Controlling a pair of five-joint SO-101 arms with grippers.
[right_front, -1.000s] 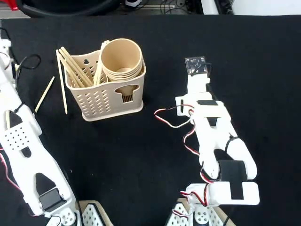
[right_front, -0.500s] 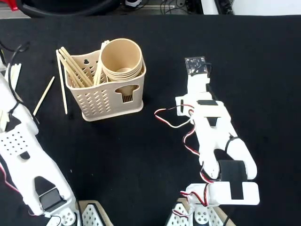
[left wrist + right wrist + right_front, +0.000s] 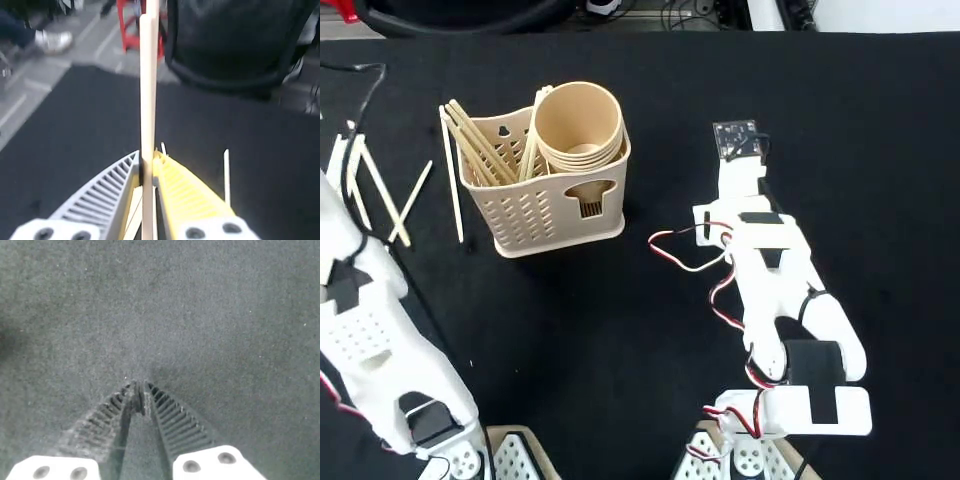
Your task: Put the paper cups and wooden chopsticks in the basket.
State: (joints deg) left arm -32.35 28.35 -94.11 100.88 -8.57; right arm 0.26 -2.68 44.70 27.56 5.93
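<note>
From above, we judge the task well along. The basket [image 3: 545, 215] stands in the upper left of the frame. A nested stack of paper cups [image 3: 578, 125] fills its right half, and a sheaf of chopsticks [image 3: 485, 150] leans in its left half. Every cup we see is already inside, so what is left is chopsticks. One long stick [image 3: 451, 185] lies just beside the basket's left wall, and a second stick [image 3: 417, 197] lies on the bench [image 3: 650, 90] farther left. Near the left edge, a raised chopstick [image 3: 378, 190] crosses that second stick, carried by the left tool [image 3: 348, 165]. By our count more than three sticks have yet to go in. The right arm [image 3: 775, 290] sits folded at the lower right, well apart from the basket.

In the left wrist view, the left tool [image 3: 149, 160] pinches the raised chopsticks [image 3: 148, 75] between its grey and yellow fingers, and the sticks run straight up the middle of the frame. At the right, a loose stick [image 3: 226, 175] lies on the dark bench.

In the right wrist view, the right tool [image 3: 137, 392] has its tips pressed together on nothing, over bare bench cloth.
</note>
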